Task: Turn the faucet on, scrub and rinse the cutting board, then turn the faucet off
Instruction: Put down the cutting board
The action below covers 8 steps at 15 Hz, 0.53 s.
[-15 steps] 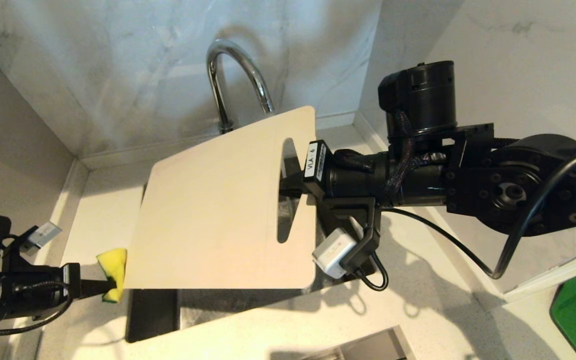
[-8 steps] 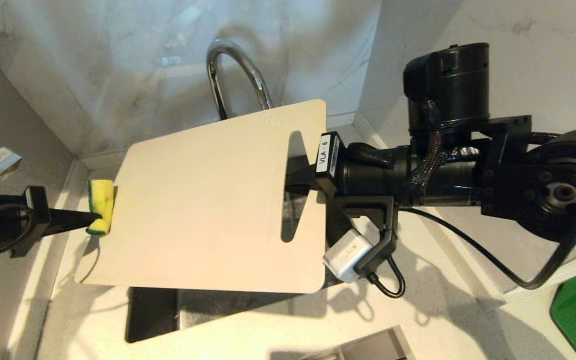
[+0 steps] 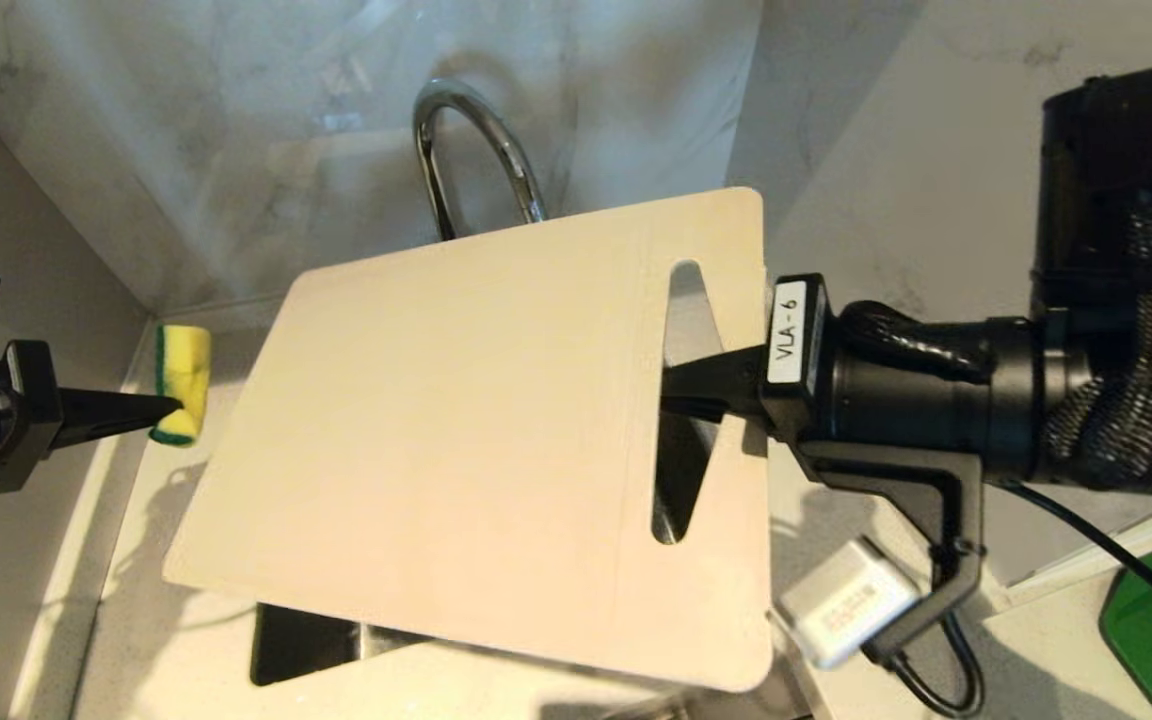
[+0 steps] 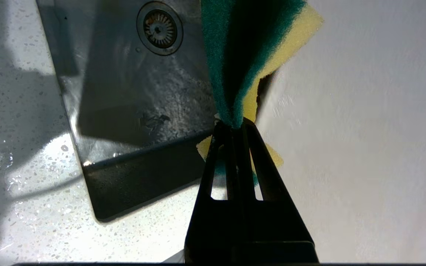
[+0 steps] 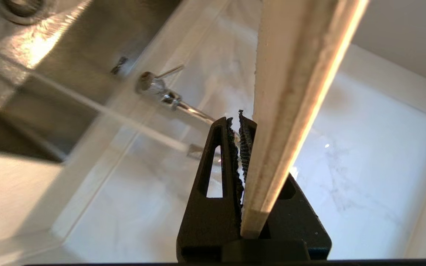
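above the sink (image 3: 301, 645), the right pincer (image 3: 681, 392) grips the cutting board (image 3: 456, 440) by its slot end

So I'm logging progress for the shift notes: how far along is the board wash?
Done: the right gripper holds the cutting board raised over the sink, and the left gripper has a sponge. In hand: the sponge sits just off the board's far edge. Water shows running from the faucet. Left: scrubbing, rinsing, shutting the faucet off.
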Available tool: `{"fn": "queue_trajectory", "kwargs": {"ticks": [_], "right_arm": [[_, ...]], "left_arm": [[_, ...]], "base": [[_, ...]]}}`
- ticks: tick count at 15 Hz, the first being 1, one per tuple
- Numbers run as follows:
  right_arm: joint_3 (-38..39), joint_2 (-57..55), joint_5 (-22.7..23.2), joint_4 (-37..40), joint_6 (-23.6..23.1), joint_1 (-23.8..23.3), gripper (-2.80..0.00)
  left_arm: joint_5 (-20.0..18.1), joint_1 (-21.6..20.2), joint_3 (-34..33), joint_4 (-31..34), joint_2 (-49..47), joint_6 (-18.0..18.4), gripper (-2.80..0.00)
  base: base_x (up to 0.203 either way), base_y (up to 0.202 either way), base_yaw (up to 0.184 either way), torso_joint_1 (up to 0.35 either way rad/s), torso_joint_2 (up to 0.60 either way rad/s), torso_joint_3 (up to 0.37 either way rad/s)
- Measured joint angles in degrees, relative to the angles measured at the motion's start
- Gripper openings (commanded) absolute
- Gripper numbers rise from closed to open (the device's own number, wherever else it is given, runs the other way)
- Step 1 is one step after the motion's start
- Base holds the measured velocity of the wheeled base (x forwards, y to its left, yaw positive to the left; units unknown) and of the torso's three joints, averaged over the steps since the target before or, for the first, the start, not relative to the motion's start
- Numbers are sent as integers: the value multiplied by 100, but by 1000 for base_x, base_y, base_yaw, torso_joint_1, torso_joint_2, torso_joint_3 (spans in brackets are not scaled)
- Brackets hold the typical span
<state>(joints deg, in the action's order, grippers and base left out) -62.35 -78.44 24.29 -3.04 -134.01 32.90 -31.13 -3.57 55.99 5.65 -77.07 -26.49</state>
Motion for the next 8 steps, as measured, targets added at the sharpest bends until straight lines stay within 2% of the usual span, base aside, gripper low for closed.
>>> {"fn": "queue_trajectory", "kwargs": {"ticks": [3,8], "right_arm": [[610,651,-289,-13,184,4,-280],[1502,1828,-955,-20,763,4,-280]], "left_arm": [[-21,111,27,-6,-21,-11,-280],[-6,336,117,-14,-167,-16,-280]], "base": [[0,0,0,0,0,0],[0,0,0,0,0,0]]}}
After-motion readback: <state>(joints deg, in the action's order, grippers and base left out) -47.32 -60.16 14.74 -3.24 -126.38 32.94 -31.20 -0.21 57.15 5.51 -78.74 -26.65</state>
